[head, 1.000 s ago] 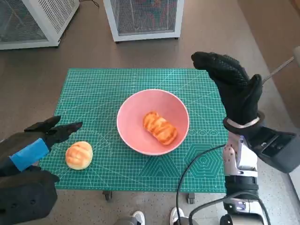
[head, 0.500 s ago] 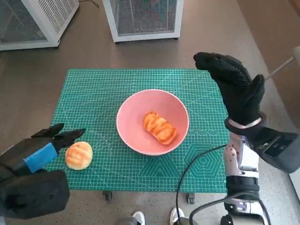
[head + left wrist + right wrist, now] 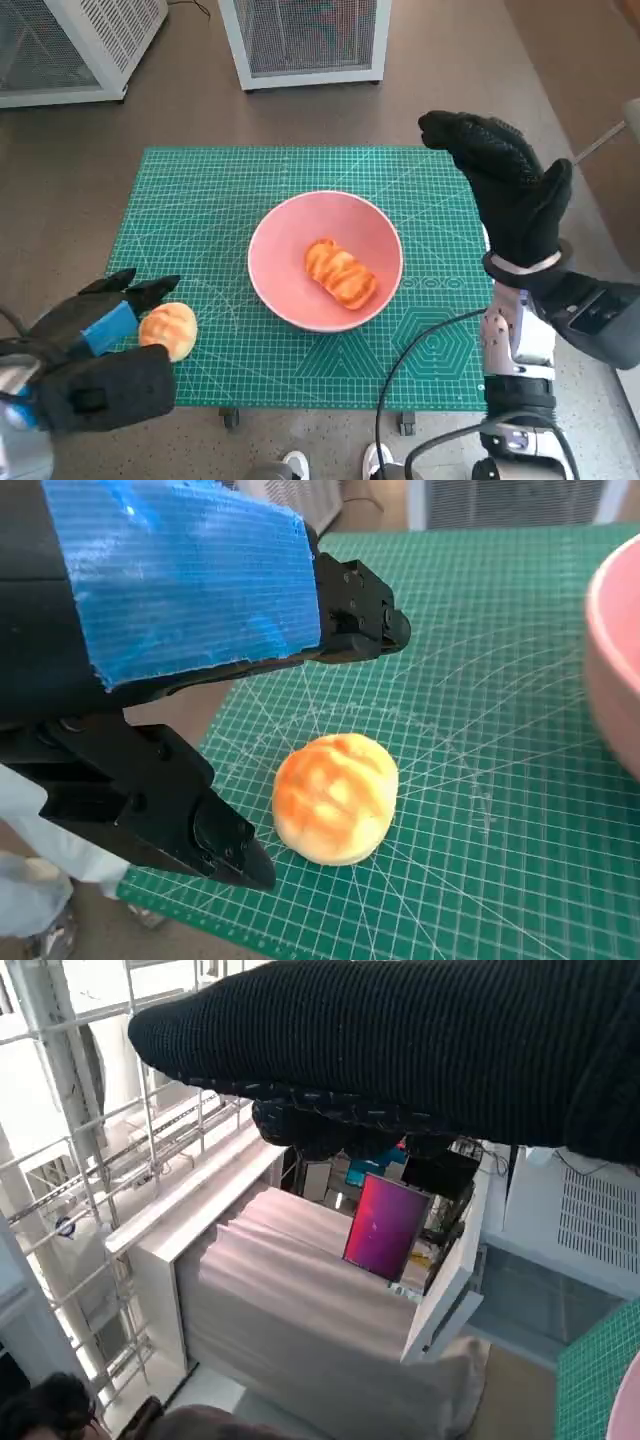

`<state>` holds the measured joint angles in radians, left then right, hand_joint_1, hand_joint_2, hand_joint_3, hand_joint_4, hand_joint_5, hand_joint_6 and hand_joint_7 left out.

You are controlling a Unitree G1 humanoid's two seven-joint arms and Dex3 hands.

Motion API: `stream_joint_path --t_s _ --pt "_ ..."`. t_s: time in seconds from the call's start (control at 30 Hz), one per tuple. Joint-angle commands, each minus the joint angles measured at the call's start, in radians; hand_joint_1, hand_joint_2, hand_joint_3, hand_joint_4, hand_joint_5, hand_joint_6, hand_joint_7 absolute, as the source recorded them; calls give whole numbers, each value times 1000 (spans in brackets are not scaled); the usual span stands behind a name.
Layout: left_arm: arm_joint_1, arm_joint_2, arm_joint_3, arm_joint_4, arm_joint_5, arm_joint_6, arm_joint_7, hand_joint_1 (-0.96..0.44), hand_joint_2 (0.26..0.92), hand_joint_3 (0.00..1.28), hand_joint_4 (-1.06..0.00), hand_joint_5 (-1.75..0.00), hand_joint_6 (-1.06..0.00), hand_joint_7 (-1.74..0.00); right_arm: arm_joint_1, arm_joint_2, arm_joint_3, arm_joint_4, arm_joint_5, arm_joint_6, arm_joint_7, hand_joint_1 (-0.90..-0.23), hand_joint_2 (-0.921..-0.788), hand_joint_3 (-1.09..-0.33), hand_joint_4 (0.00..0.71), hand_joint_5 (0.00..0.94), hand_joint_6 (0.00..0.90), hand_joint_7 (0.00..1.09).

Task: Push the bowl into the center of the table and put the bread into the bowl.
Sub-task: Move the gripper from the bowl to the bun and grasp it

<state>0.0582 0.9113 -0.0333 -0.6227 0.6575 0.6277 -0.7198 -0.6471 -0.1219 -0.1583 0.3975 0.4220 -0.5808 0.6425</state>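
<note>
A pink bowl (image 3: 290, 250) stands near the middle of the green cutting mat (image 3: 200, 200), with a long striped bread roll (image 3: 341, 272) lying inside it. A round bread bun (image 3: 170, 329) lies on the mat near its front left corner. My left hand (image 3: 100, 315) hovers just left of the bun, open, its fingers (image 3: 355, 620) spread to either side of the bun (image 3: 335, 797) without touching it. My right hand (image 3: 500, 185) is raised upright above the mat's right edge, open and holding nothing.
Two white mesh cabinets (image 3: 305, 35) stand on the floor beyond the table. A black cable (image 3: 405, 360) runs over the mat's front right part. A person's shoes (image 3: 295, 463) show below the table's front edge. The right wrist view shows shelving and a person's head (image 3: 50, 1405).
My left hand has moved down and slightly right, closing in on the round bun until its fingers flank it. The right hand has barely shifted. Bowl and roll are unmoved.
</note>
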Motion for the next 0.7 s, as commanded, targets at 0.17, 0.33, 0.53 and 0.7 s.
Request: stream_joint_path --t_s 0.17,0.33,0.53,0.7 --pt "-40 -44 -78 96 83 -37 58 59 712 12 -144 -9 -276 -11 21 -9 -1 5 3 15 10 -754 -921 -765 208 0 109 372" --pt "-54 -65 -103 147 105 -58 73 53 716 13 -153 -7 -286 -11 20 -7 2 6 4 15 12 -753 -921 -765 209 1 112 368" --pt "-67 -86 -126 194 125 -76 84 44 721 13 -159 -5 -301 -11 21 -10 1 3 5 16 15 -753 -921 -762 208 0 114 363" --pt "-82 -109 -149 241 144 -92 92 38 727 15 -166 -5 -312 -12 19 -11 -1 8 5 11 19 -754 -921 -760 207 0 115 359"
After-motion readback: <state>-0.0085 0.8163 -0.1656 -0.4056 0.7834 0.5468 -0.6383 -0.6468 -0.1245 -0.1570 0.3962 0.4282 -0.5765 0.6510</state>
